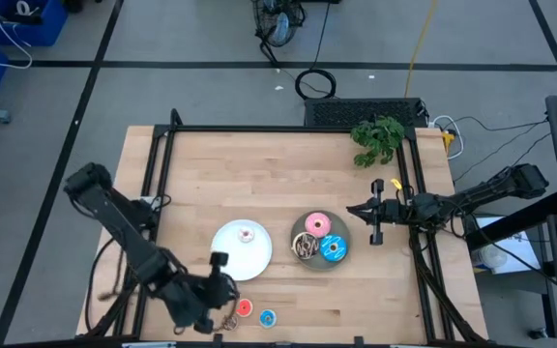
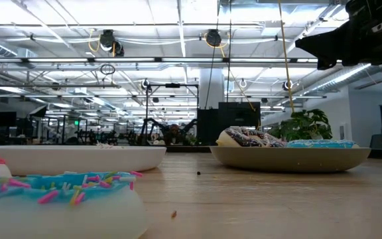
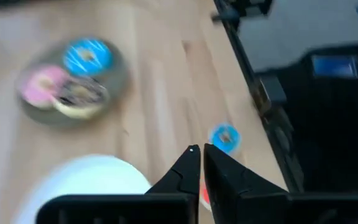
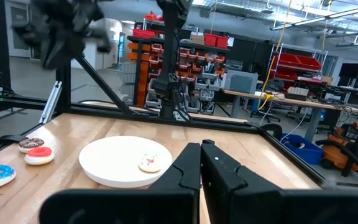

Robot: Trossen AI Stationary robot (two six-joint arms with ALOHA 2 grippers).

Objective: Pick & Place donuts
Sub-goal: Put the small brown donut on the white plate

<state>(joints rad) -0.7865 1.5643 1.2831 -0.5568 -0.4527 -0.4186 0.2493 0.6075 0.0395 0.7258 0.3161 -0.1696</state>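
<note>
On the grey plate point(image 1: 320, 259) lie the pink donut point(image 1: 317, 225), the blue white-streaked donut point(image 1: 334, 248) and the brown streaked donut point(image 1: 306, 247). The tiny white-pink donut point(image 1: 248, 233) sits on the white plate point(image 1: 230, 253). The tiny red donut point(image 1: 245, 308), tiny blue donut point(image 1: 267, 317) and tiny brown donut point(image 1: 228, 322) lie flat on the table near its near edge. My left gripper point(image 3: 199, 149) is shut and empty, above the table between the white plate and the tiny red donut point(image 3: 204, 196). My right gripper point(image 4: 201, 146) is shut and hovers right of the grey plate.
A green leafy plant point(image 1: 377, 138) sits at the table's far right corner. Black frame rails point(image 1: 162, 164) run along the table's left, far and right sides. Bare wood lies across the far half of the table. The tiny blue donut point(image 2: 58, 196) fills the near foreground of the low view.
</note>
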